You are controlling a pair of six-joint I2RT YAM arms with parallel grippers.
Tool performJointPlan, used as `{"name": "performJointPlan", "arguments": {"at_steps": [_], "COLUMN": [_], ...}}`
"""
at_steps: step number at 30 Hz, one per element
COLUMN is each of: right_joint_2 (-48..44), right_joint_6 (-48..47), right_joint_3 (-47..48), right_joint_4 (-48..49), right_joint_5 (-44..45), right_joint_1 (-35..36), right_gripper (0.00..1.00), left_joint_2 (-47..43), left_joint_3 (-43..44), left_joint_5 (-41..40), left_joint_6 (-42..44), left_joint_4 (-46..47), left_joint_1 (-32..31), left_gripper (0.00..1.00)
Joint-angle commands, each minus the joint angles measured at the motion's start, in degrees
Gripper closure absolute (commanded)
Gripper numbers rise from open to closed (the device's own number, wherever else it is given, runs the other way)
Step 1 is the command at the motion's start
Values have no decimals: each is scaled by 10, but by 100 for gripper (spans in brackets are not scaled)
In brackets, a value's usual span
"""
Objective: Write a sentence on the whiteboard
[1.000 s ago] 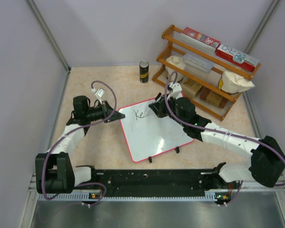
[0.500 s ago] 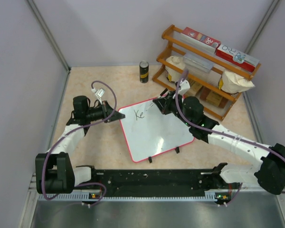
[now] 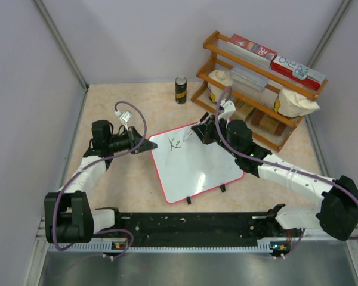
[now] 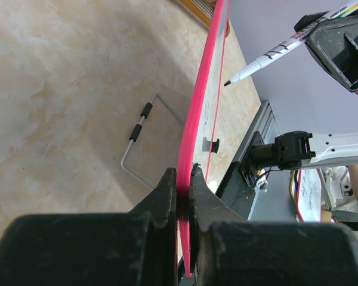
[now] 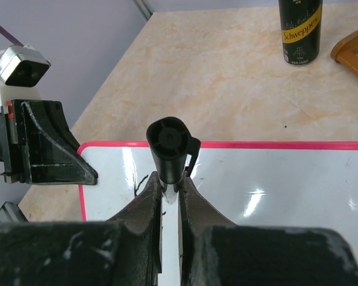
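The whiteboard (image 3: 194,167) lies tilted on the table, white with a red-pink rim. The sentence (image 3: 175,143) reads only "Ke" in black near its upper left. My left gripper (image 3: 148,145) is shut on the board's left corner, and the rim (image 4: 200,101) runs edge-on between my jaws (image 4: 183,185). My right gripper (image 3: 201,132) is shut on a marker (image 5: 169,146), black cap end towards the camera. The marker tip (image 4: 227,83) sits just right of "Ke", a small gap off the surface. The board (image 5: 268,179) and a stroke of lettering (image 5: 138,182) show beneath my right gripper (image 5: 170,187).
A wooden rack (image 3: 256,89) at the back right holds red-and-white boxes (image 3: 252,46), a clear tub and bags. A black can (image 3: 180,90) stands behind the board. A wire stand (image 4: 140,128) lies on the table under the board's edge.
My right gripper with the marker drew back to the right off the "Ke", then came slightly back towards it. The lettering is unchanged. The left arm has not moved.
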Motion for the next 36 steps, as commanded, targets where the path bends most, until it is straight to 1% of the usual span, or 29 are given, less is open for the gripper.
{"name": "performJointPlan", "arguments": {"at_steps": [1,6,17,36], "right_joint_2": [6,17,36,20], "right_joint_6": [7,16,20,17], "right_joint_3": [31,32,32,34], "right_joint_4": [25,26,24,-20], "right_joint_5": [-21,-32,-27,39], "right_joint_1": [-3,-3,-3,-5], "right_gripper": [100,100,100,100], "left_joint_2": [2,1,2,3], "left_joint_3": [-3,-3,-4,-4], "left_joint_5": [-65,-65,-65,-65], "left_joint_6": [59,59,60,60], "left_joint_4": [-13,-14,-14,-14], "left_joint_1": [-4,-5,-4,-4], "left_gripper": [100,100,100,100]}}
